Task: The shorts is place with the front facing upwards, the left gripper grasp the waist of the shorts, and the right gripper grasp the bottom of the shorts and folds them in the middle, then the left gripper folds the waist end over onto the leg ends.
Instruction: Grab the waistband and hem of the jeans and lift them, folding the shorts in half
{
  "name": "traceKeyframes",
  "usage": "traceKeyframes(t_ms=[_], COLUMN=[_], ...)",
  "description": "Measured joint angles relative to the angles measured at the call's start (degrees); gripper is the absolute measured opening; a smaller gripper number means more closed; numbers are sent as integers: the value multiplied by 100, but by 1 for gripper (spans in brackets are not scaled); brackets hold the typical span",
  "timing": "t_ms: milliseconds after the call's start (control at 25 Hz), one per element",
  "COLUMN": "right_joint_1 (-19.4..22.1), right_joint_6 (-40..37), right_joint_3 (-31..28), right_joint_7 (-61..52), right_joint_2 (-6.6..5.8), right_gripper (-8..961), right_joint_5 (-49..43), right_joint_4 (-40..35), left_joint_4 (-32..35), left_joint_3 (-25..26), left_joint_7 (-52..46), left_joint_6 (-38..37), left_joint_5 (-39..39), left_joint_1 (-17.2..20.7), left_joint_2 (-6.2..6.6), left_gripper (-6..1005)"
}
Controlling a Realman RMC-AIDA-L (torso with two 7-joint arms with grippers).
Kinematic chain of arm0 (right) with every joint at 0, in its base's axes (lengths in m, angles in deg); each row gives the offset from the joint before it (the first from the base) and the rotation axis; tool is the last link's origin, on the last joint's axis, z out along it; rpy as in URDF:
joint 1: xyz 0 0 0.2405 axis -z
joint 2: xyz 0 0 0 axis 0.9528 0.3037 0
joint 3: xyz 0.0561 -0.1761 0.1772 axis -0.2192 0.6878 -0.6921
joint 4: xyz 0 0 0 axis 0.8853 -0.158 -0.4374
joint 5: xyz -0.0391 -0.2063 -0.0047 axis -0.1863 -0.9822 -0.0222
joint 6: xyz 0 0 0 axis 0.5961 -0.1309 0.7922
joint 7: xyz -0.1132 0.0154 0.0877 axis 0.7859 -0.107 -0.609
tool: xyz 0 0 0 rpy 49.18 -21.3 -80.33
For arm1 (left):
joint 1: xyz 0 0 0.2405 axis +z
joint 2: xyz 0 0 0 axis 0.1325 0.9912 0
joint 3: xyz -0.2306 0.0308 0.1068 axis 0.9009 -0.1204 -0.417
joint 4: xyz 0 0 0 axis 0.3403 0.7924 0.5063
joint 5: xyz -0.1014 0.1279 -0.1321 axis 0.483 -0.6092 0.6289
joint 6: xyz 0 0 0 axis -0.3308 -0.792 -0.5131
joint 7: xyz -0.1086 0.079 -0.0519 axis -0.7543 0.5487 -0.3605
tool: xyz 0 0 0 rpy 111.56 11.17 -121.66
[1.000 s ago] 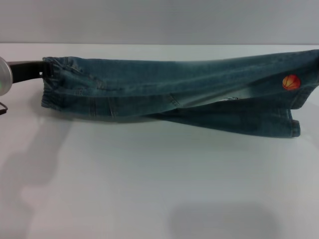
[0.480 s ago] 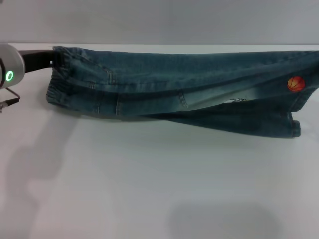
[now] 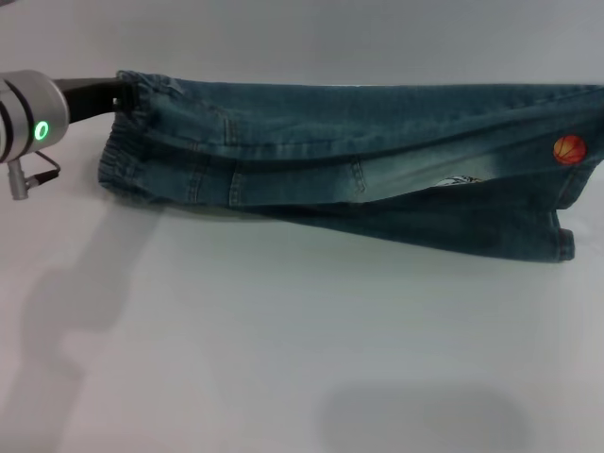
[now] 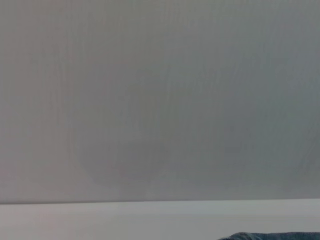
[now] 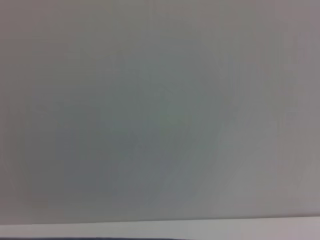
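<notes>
Your long blue denim shorts (image 3: 359, 165) hang stretched above the white worktop (image 3: 283, 359), and over the last second the puckered elastic waist (image 3: 127, 142) has risen and drifted towards the leg hems (image 3: 564, 241): the lengthwise fold looks under way. Beside that waist, the black left hand (image 3: 121, 92) on its silver arm stays clenched on the band, reaching in slanted downward. The right hand is out of view.

Lab-like test bench — bare white table (image 3: 283, 359), plain grey wall (image 3: 302, 38).
</notes>
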State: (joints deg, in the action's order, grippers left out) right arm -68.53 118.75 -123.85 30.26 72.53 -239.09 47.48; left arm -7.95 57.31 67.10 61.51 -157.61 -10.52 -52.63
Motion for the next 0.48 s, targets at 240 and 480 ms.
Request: traceKeyframes(t_ms=[240,480], right_joint_1=[-125,-494], right_joint_6=[-611,-1443], right_joint_3=[-85,-342], right_joint_7=[-1,189], right_joint_2=[1,-16], right_gripper=[-1,-1], right_joint_5=[-2,-132], right_joint_4=[-484,-1445], left_joint_4=[329,1454], left_joint_3=[-49,-728], left_joint_7=[65,379], left_joint_6=[-455,-2916], left_joint_5=[94,128], left_joint_1=[-110,-205], left_joint_2=[8,-5], left_gripper=[186,205])
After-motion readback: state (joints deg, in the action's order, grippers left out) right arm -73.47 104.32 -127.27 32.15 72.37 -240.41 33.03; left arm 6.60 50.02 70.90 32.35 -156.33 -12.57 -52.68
